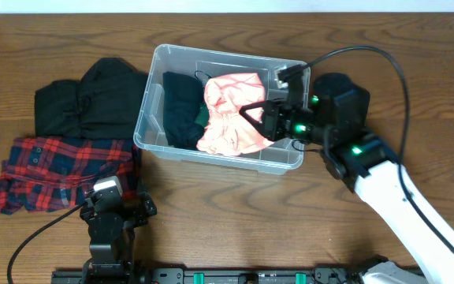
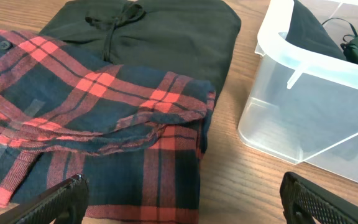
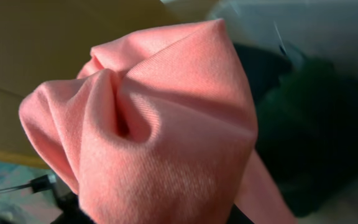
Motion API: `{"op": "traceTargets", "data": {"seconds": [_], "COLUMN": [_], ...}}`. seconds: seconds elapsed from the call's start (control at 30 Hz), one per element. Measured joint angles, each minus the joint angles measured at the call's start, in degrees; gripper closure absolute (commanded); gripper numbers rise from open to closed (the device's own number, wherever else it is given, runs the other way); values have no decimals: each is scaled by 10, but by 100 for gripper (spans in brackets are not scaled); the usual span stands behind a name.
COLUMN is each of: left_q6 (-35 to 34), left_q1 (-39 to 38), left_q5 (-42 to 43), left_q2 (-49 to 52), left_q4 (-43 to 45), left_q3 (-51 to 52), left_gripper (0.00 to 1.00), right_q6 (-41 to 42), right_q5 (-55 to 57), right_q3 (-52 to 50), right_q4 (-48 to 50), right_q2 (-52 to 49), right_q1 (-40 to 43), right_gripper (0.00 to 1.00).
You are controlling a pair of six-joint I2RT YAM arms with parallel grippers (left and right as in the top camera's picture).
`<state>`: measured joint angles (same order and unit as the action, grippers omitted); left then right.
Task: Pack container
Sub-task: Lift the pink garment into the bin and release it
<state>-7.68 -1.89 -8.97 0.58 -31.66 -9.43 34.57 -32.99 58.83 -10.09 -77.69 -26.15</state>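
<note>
The clear plastic container (image 1: 150, 102) stands at the table's middle, and its near wall shows in the left wrist view (image 2: 303, 124). A dark garment (image 1: 181, 106) lies in its left part. My right gripper (image 1: 260, 120) is shut on a pink garment (image 1: 231, 114), holding it over the container's right part. The pink cloth fills the right wrist view (image 3: 160, 130) and hides the fingers. My left gripper (image 2: 182, 199) is open and empty, low near the front edge, over the hem of a red plaid shirt (image 2: 92, 118).
A black garment (image 1: 93, 99) lies left of the container, with the red plaid shirt (image 1: 61, 170) in front of it. In the left wrist view the dark garment (image 2: 160, 37) lies behind the plaid. Another black garment lies right of the container, and bare wood lies in front of it.
</note>
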Motion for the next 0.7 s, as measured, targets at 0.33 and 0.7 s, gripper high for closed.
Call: {"op": "traceTargets", "data": {"seconds": [0.33, 0.7], "left_q6": [0, 0], "left_q1": [0, 0], "left_q5": [0, 0], "left_q2": [0, 0], "left_q4": [0, 0], "left_q3": [0, 0], "left_gripper": [2, 2], "right_q6": [8, -62], "right_q5": [61, 135], "right_q3": [0, 1], "right_q4": [-52, -50], "right_q2": [-98, -114], "right_q1": [14, 74], "right_gripper": [77, 22]}}
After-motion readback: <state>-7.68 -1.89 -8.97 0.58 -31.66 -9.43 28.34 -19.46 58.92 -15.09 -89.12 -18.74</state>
